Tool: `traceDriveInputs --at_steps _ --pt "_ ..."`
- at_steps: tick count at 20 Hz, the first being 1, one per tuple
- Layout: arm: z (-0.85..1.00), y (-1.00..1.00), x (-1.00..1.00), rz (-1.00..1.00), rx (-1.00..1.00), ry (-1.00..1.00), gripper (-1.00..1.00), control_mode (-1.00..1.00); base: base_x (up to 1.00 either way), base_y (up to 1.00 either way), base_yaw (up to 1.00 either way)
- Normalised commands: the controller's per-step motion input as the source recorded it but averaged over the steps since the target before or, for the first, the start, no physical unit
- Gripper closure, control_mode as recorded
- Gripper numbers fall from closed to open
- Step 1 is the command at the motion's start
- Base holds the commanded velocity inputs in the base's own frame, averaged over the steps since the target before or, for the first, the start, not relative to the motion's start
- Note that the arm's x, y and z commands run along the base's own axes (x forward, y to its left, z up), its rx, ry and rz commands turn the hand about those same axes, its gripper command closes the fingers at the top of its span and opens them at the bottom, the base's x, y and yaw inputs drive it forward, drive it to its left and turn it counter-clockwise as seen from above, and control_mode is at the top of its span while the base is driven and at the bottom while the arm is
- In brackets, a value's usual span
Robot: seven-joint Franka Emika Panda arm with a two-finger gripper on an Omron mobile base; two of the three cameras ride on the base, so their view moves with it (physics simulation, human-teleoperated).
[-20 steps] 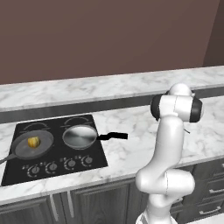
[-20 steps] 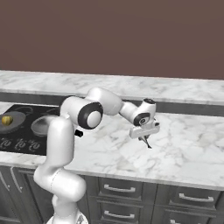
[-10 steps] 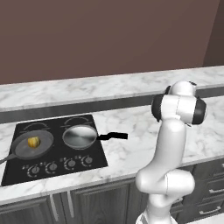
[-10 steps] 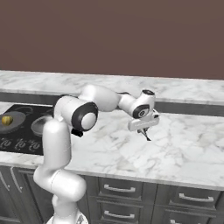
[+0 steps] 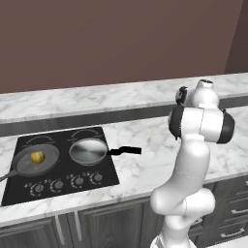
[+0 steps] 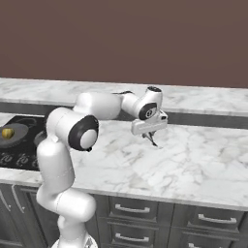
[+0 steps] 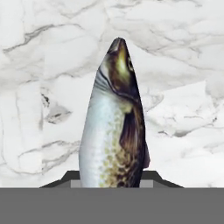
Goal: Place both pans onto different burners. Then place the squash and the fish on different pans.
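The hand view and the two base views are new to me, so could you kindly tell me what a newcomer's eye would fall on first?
In the hand view, a speckled fish rises from between the dark fingertips, head away from the camera, over white marble counter. In the right base view, the gripper hangs just above that counter, right of the cooktop. On the cooktop, the yellow squash sits in the dark skillet, beside the silver pan.

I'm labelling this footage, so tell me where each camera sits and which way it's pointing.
Left base view: behind the arm to its left, looking forward and down at the cooktop, both pans and the squash.
Right base view: behind it to the right, facing the counter; arm and claw show.
Hand view: on the hand, looking along the fish at the marble.
Both base views share the squash.
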Motion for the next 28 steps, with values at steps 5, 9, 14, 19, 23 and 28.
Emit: traceDriveInputs --at_steps 5,9,14,19,23,28 --pt "0.25 0.64 -0.24 0.00 0.00 0.00 1.00 -1.00 0.00 0.00 0.00" --pt "0.18 0.76 -0.23 0.00 -0.01 0.00 1.00 -1.00 0.00 0.00 0.00" --pt "0.22 0.79 -0.27 0.01 0.00 0.00 1.00 -1.00 0.00 0.00 0.00" --pt "0.28 0.85 -0.26 0.02 0.00 0.00 1.00 -1.00 0.00 0.00 0.00" --pt "0.21 0.94 -0.18 0.03 -0.02 0.00 1.00 -1.00 0.00 0.00 0.00" --pt "0.04 0.89 -0.01 0.05 -0.01 0.00 1.00 -1.00 0.00 0.00 0.00"
